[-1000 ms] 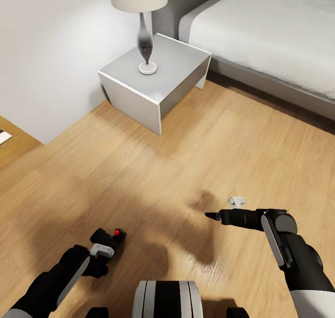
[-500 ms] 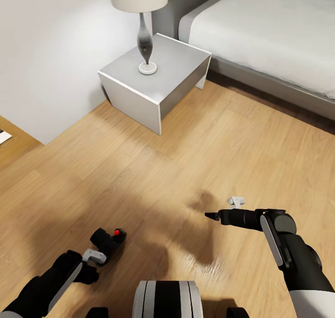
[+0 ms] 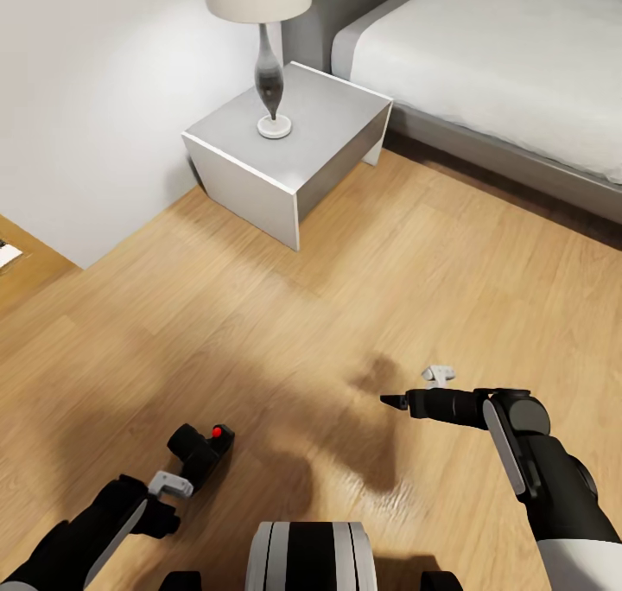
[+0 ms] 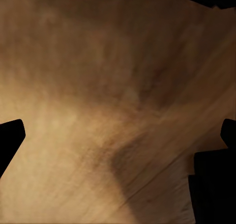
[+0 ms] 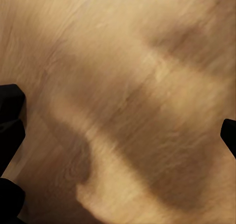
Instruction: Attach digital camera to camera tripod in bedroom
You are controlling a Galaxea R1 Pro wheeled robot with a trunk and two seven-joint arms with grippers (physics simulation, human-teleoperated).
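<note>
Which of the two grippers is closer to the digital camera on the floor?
The left gripper: it is just beside the digital camera, while the right gripper points elsewhere.

The head camera looks forward and steeply down from above the robot's trunk, taking in the light wood plank floor (image 3: 285, 314), the grey cube-shaped bedside table (image 3: 289, 146) and the grey-framed bed with white mattress (image 3: 510, 64) at the far edge, with both black arms entering from the near edge. Each of the 2 wrist cameras faces down, close above the same plank floor (image 4: 118, 86) (image 5: 128, 86), shadowed in patches, with black fingertips (image 4: 10, 135) (image 5: 11, 116) at the frame edges. All 3 views share that floor.
</note>
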